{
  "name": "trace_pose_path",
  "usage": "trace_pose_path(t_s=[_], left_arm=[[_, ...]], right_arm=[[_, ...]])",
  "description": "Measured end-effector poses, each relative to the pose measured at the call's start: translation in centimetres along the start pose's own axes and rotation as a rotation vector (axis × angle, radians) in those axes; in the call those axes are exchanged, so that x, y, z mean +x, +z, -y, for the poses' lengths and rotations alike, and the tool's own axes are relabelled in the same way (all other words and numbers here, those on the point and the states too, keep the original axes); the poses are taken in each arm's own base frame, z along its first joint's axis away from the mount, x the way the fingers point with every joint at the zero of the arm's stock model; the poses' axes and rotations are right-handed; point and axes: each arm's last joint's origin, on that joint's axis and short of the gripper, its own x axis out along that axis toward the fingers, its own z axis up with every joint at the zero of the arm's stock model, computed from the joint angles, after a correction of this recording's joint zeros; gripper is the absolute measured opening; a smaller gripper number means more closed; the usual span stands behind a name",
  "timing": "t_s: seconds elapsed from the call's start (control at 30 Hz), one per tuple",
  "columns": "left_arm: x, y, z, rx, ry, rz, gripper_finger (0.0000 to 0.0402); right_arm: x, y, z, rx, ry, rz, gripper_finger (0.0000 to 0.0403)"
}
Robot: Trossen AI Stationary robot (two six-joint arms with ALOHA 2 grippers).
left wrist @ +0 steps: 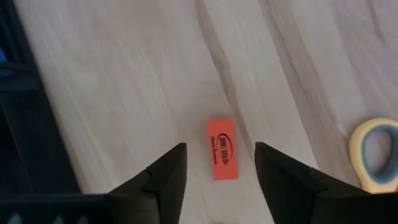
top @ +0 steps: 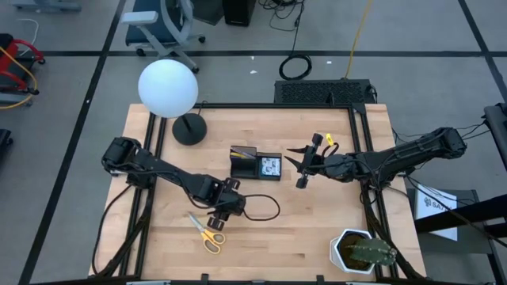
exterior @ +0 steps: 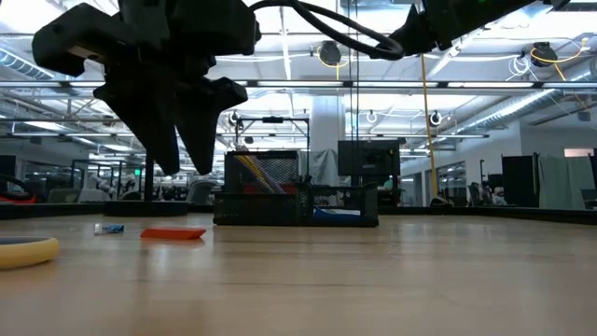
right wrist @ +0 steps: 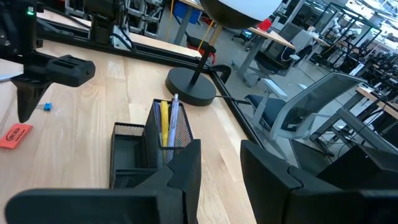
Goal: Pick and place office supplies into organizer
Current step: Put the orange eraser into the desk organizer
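Left hand (left wrist: 217, 171) released, fingers above orange eraser (left wrist: 222, 149) lying on surface (left wrist: 124, 93). Right hand (right wrist: 217, 162) released, hovering near organizer (right wrist: 134, 158).

Grey floor (top: 71, 87) — blue office chair (top: 162, 24)

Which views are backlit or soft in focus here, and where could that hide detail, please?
Low view: bright ceiling lights behind turn the left gripper into a silhouette, and the near tabletop is blurred. Left wrist view: the orange eraser is evenly lit, its print soft. High view: even light, the globe lamp nearly washed out.
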Motion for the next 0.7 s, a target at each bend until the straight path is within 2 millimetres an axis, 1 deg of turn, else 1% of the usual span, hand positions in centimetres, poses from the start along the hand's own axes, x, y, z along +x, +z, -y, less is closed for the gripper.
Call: trace_pose_path(t_s=[0.17,0.47,0.57,0.7], left_arm=[[0.0,0.0,0.0,-0.003,-0.011,-0.002,0.0199],[0.1,0.0,-0.6,-0.041,-0.03,-0.001,0.0187],[1.2,-0.2,-0.9,-0.049,-0.035,-0.036,0.0187],[3.5,-0.3,-0.9,-0.049,-0.044,-0.089,0.0186]], right_arm=[[0.0,0.0,0.0,0.0,0.0,0.0,0.0105],[0.0,0.0,0.0,0.0,0.0,0.0,0.0105],[0.0,0.0,0.0,0.0,0.0,0.0,0.0105],[0.0,0.0,0.0,0.006,0.001,-0.001,0.0105]])
